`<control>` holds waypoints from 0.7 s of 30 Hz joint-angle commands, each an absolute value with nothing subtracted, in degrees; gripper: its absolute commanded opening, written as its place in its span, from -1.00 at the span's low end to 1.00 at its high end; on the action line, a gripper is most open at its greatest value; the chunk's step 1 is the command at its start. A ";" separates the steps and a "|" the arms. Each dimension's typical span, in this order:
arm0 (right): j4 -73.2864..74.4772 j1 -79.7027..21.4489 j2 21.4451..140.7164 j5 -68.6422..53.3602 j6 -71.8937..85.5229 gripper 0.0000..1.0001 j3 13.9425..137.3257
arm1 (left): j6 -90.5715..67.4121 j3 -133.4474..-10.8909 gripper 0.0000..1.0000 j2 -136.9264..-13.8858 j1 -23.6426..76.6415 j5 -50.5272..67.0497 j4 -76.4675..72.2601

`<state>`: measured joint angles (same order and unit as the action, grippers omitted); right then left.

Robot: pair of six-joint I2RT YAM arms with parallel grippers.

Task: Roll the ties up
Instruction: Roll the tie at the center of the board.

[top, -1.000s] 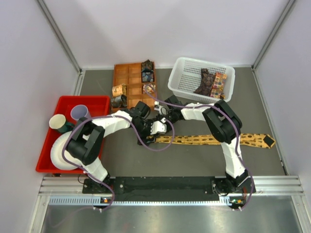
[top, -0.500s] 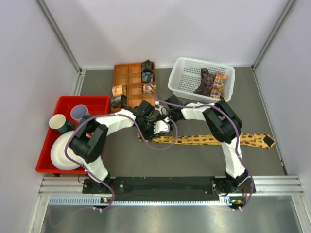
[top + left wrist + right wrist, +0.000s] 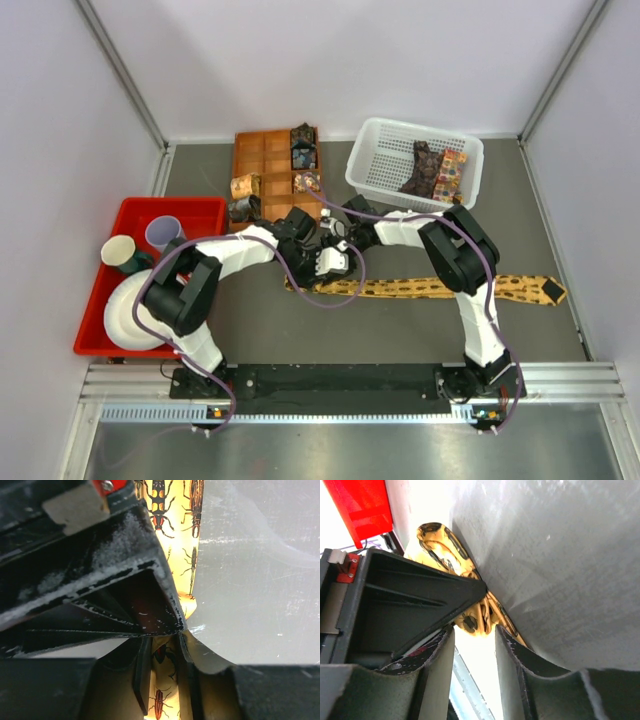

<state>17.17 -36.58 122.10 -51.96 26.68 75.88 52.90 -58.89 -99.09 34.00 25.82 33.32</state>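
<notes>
the yellow tie (image 3: 450,288) lies flat on the table (image 3: 400,335), running left to right across the middle, its wide end at the far right and its narrow end at the left, where both arms meet. the left gripper (image 3: 162,642) is clamped on that narrow end: in its wrist view the insect-printed cloth passes straight between the two fingers, which press in close on each side. the right gripper (image 3: 474,630) sits just beside it, tip to tip. its jaws stand apart with a bright gap between them, and the tie's end, curled over on itself, lies at the fingertips rather than pinched between them. one dark finger of each gripper crosses the other's wrist view.

beyond the grippers, at the far side, stands an orange tray (image 3: 262,158). it holds several rolls (image 3: 303,148), one dark blue in the far right compartment, and others along its near edge. right of the tray is a white basket (image 3: 372,150) with a brown tie (image 3: 422,170) and a multicoloured tie (image 3: 451,174) lying in it. a red bin (image 3: 150,208) at the left holds two cups (image 3: 165,233) and a white plate (image 3: 125,320).
</notes>
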 commanded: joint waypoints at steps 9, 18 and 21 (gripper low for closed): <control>13.62 -36.83 121.90 -55.90 30.41 -0.61 75.23 | 51.68 -54.93 -0.44 -99.84 34.19 22.59 35.07; 22.14 -36.83 123.66 -46.59 22.60 -1.00 78.40 | 51.40 -53.53 0.31 -96.87 30.50 24.78 34.89; 23.64 -36.83 124.19 -44.74 21.80 -1.00 78.66 | 53.69 -53.26 0.47 -93.61 27.96 26.28 35.06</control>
